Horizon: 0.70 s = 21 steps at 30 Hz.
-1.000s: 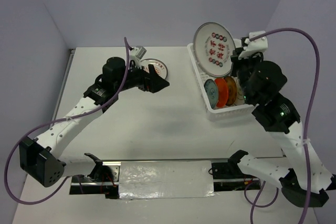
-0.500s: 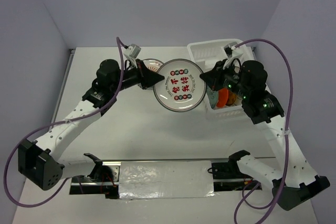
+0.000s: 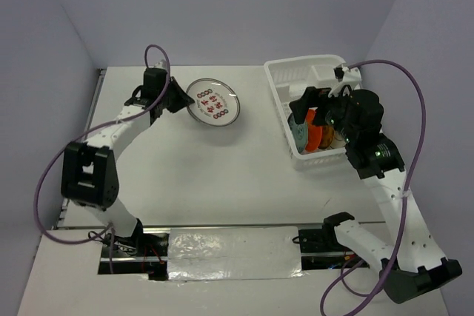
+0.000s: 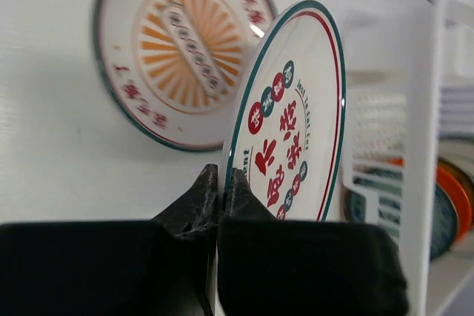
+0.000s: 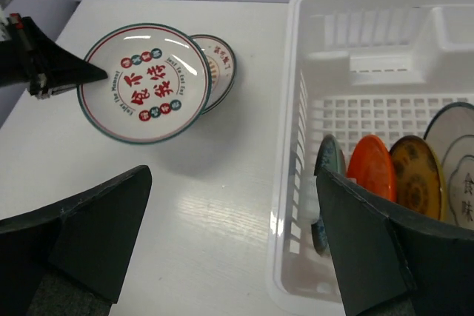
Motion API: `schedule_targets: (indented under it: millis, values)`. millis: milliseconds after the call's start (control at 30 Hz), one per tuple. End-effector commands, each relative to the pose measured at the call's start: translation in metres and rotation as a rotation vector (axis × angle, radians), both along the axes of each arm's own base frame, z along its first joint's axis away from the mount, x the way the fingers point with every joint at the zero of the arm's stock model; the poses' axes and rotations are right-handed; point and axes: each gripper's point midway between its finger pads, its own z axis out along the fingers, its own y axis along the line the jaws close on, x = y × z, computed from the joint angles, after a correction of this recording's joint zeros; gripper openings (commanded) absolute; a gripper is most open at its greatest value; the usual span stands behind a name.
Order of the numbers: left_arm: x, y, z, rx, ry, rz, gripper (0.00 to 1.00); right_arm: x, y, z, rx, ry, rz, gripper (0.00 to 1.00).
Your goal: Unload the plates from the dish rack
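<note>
My left gripper (image 4: 221, 183) is shut on the near rim of a white plate with red marks (image 4: 292, 131), which it holds tilted. That plate (image 3: 213, 101) partly overlaps an orange sunburst plate (image 4: 170, 57) lying flat on the table at the back. In the right wrist view the left gripper (image 5: 89, 73) pinches the plate's left edge (image 5: 144, 83). My right gripper (image 5: 237, 242) is open and empty above the left wall of the white dish rack (image 5: 385, 42). In the rack, a teal plate (image 5: 329, 157), an orange plate (image 5: 374, 168) and a golden-tan plate (image 5: 418, 175) stand on edge.
More pale plates (image 5: 455, 138) stand at the rack's right end. The rack (image 3: 304, 64) sits at the back right of the white table (image 3: 222, 175). Purple cables loop off both arms. Walls close in the left, back and right sides.
The white plate with red marks passed from the right gripper to the left one, which shut on its rim and carried it left over the sunburst plate. The right gripper opened and drew back to the rack.
</note>
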Motion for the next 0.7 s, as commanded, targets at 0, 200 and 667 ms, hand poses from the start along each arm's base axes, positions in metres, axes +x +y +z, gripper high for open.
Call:
schedule_targets:
  millis: [0,200,667]
  values:
    - [0.049,0.011,0.023,-0.062,-0.034,0.105,0.00,-0.010,-0.021,0.007,-0.048,-0.048,-0.074,1.00]
    - [0.101,0.019,-0.018,-0.058,0.066,0.140,0.08,-0.020,-0.026,0.003,-0.064,-0.047,-0.079,1.00]
    - [0.062,0.017,-0.086,-0.034,0.253,0.133,0.99,-0.009,-0.117,-0.026,-0.461,0.020,-0.465,1.00]
